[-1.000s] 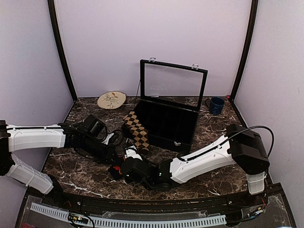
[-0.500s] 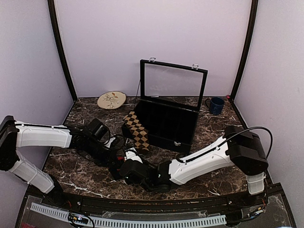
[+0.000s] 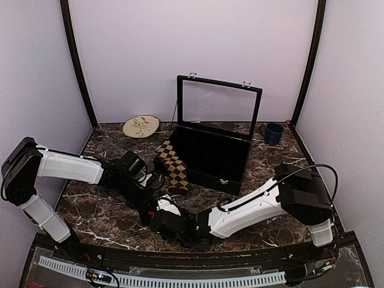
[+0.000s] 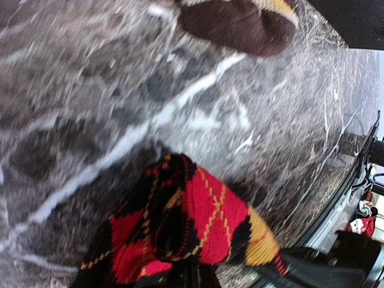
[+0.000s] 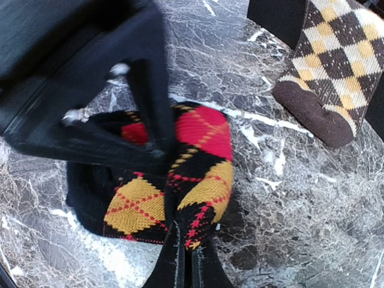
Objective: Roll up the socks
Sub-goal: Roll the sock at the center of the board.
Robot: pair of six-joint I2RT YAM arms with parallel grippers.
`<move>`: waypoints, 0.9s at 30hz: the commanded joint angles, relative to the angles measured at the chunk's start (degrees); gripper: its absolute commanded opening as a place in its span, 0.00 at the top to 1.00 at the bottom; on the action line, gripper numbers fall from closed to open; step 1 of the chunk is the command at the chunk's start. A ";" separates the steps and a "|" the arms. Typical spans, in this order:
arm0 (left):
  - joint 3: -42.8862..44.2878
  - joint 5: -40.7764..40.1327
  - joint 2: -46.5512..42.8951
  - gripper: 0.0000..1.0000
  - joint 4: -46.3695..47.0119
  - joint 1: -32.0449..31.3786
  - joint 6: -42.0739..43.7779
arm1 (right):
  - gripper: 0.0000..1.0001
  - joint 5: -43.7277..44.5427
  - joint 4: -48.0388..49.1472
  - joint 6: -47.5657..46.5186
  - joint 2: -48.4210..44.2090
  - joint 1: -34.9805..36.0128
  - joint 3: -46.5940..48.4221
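The right pincer point(image 5: 183, 255) is pinched narrow on a fold of the red, orange and black sock point(image 5: 198, 156). The sock's bunched body lies on the marble table point(image 5: 336, 198) just ahead of its fingertips. The left pincer point(image 5: 157, 147) meets it from the opposite side. Its dark fingers are nipped together on the sock's upper edge, so the two tips sit near each other with the sock between them.

Beyond the right pincer and off to its right lies the tan-brown and black sock point(image 5: 336, 54) — flat, dark brown toe nearest, apart from the red one. It runs alongside a corner of the black glass-lidded case point(image 3: 210, 156), which stands open behind both pincers. Farther back are a patterned plate point(image 3: 141, 126), beyond the left pincer, and a blue mug point(image 3: 273, 133) past the case — any lettering on these is too small to read.
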 commanded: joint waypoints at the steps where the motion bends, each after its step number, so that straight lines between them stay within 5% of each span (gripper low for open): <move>1: 2.42 1.69 2.12 1.00 2.16 0.40 1.44 | 1.00 1.63 -1.47 -1.79 1.72 1.03 2.56; 18: 3.34 3.98 7.06 0.99 6.73 0.49 1.77 | 1.00 3.29 -5.10 -3.87 4.38 1.16 5.79; 27: 4.46 5.33 9.36 0.97 7.56 0.57 1.56 | 1.00 10.43 -17.27 -9.08 9.02 2.15 14.04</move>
